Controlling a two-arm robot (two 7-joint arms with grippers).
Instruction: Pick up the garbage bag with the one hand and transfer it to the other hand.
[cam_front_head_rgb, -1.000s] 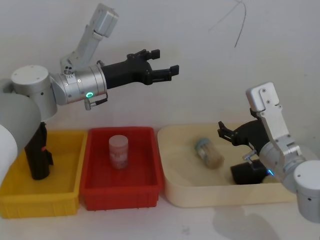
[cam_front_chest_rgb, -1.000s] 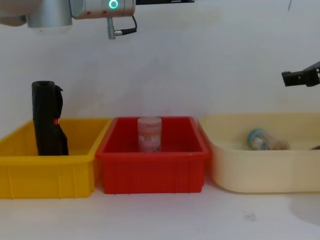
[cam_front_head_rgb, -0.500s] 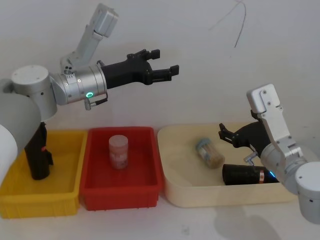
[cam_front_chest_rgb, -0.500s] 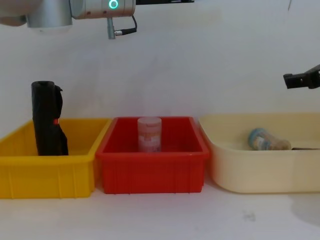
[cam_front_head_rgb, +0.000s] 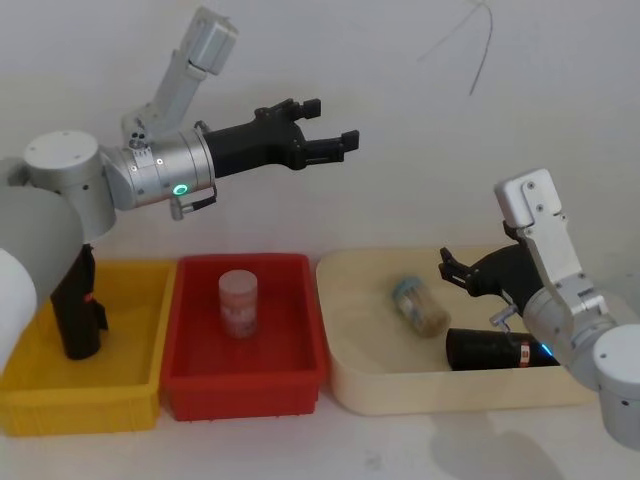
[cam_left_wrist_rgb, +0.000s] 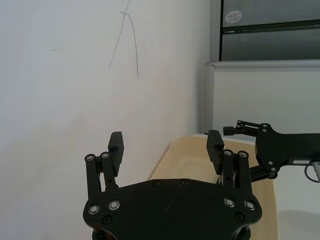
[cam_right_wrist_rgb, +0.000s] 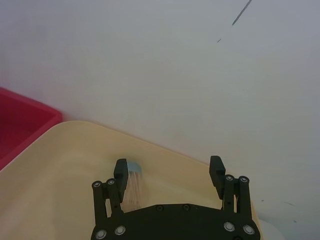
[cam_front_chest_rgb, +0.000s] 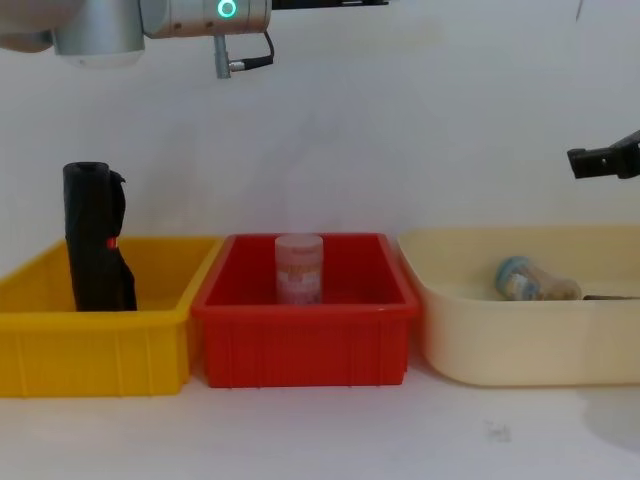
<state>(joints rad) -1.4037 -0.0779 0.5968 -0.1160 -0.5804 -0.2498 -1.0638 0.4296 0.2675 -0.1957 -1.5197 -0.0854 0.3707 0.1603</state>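
Left arm: raised high, forearm level, reaching toward the robot's right, green ring light at the wrist.
Left gripper (cam_front_head_rgb: 328, 136): black, two slim fingers (cam_left_wrist_rgb: 116, 146) spread wide apart with nothing between them, held well above the work surface.
Right arm: low on the right side, bent at the elbow, blue light near the wrist.
Right gripper (cam_front_head_rgb: 452, 266): black, fingers (cam_right_wrist_rgb: 120, 172) parted and empty, pointing toward the robot's left.
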